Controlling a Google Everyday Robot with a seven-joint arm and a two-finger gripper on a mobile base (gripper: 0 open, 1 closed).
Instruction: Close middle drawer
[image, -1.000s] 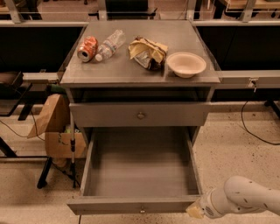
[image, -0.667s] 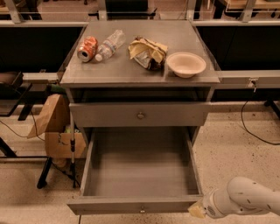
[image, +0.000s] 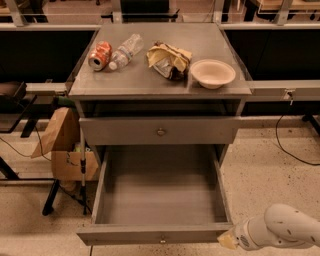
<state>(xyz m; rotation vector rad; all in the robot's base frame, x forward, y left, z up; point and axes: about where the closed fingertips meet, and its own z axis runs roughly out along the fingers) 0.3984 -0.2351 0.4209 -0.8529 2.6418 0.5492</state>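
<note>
Plain grey all through the middle drawer, base and front alike. The cream-white gripper, yellowish at its tip, sits near right at that front's corner. Up top: orange-red can, clear bottle, yellow-brown bag, pale cream bowl. The room floor is speckled beige.

Dim warm overhead light, shadowed middle drawer, bright tool lower right

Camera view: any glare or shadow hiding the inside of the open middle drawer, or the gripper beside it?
Camera view: no glare; the middle drawer has an evenly lit floor, darkening only at the back under the upper drawer. Camera view: the gripper, low right by the drawer front's right end, is brightly lit, its arm cut by the frame's edge.
</note>
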